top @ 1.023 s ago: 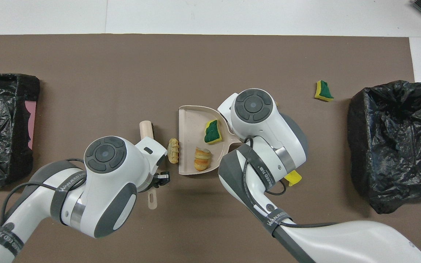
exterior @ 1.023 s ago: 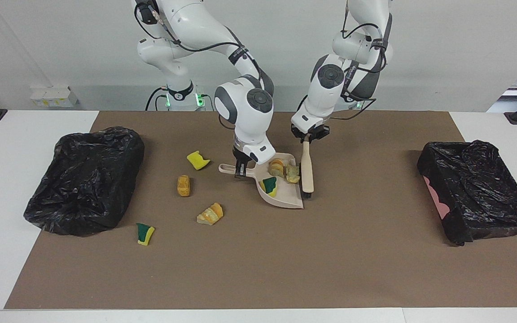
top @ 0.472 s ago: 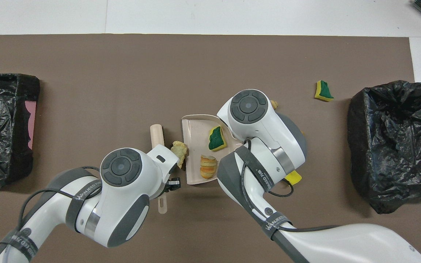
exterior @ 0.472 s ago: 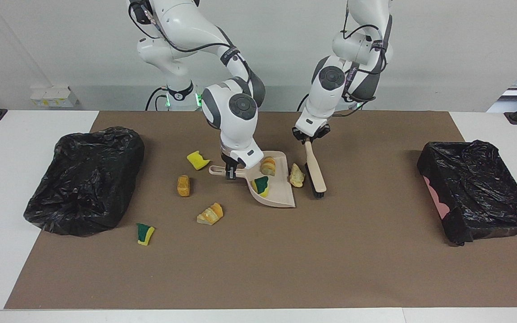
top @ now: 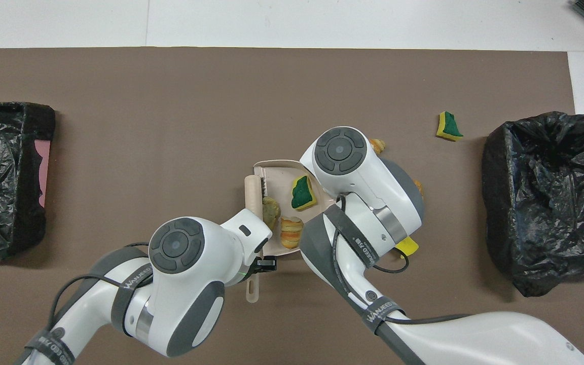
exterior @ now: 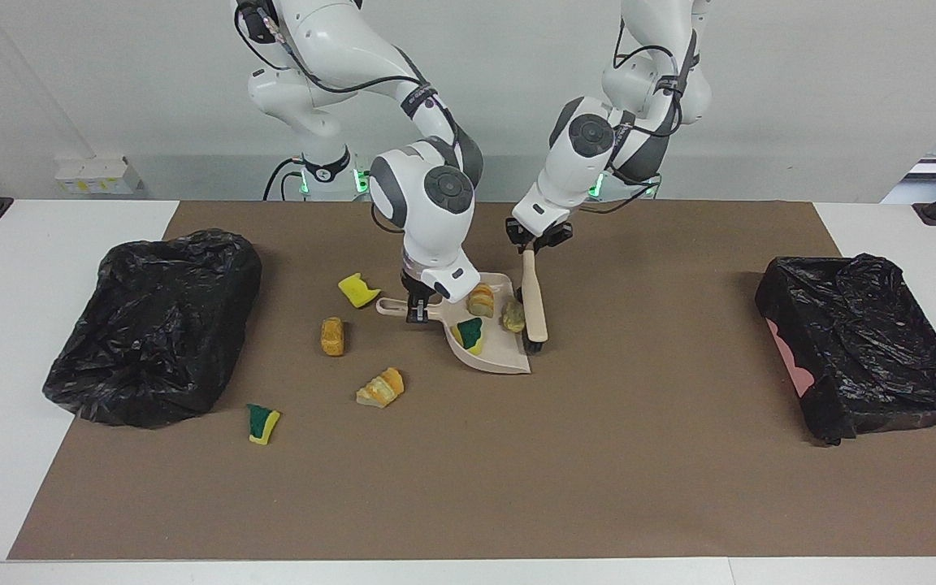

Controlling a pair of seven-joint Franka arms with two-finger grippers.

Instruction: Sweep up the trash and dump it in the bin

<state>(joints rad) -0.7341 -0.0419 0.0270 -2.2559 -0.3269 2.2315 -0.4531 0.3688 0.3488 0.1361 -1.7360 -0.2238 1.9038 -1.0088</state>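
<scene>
Swept inward since a second ago, the beige wooden-backed brush (exterior: pixel 535 305) now lies against the open mouth of the beige plastic dustpan (exterior: pixel 509 357), and the pale bread chunk (exterior: pixel 513 315) that sat just outside the lip half a second ago is on the pan floor beside the golden croissant piece (exterior: pixel 481 300) and the green-faced yellow sponge chunk (exterior: pixel 468 334). The left gripper (exterior: pixel 535 242) is clamped shut on the brush handle; the right gripper (exterior: pixel 414 307) is closed on the dustpan's handle.

Four pieces of trash lie loose on the brown mat (exterior: pixel 598 455), all toward the right arm's end: a yellow sponge wedge (exterior: pixel 358 290), a brown bread roll (exterior: pixel 332 335), an orange-and-cream bread slice (exterior: pixel 381 387) and a green-and-yellow sponge bit (exterior: pixel 262 423).

The risk, as I judge it, is spillage: the pan's mouth is walled only by the brush, so lifting or tilting the pan mouth-down could roll the bread chunk out. The two wrists sit close together over the pan and could clash if either swings.

Open mat lies wide on the side away from the robots. The black-bagged bin at the right arm's end (exterior: pixel 155 325) has loose pieces in its approach; the black-bagged bin at the left arm's end (exterior: pixel 866 341) has a clear run.
</scene>
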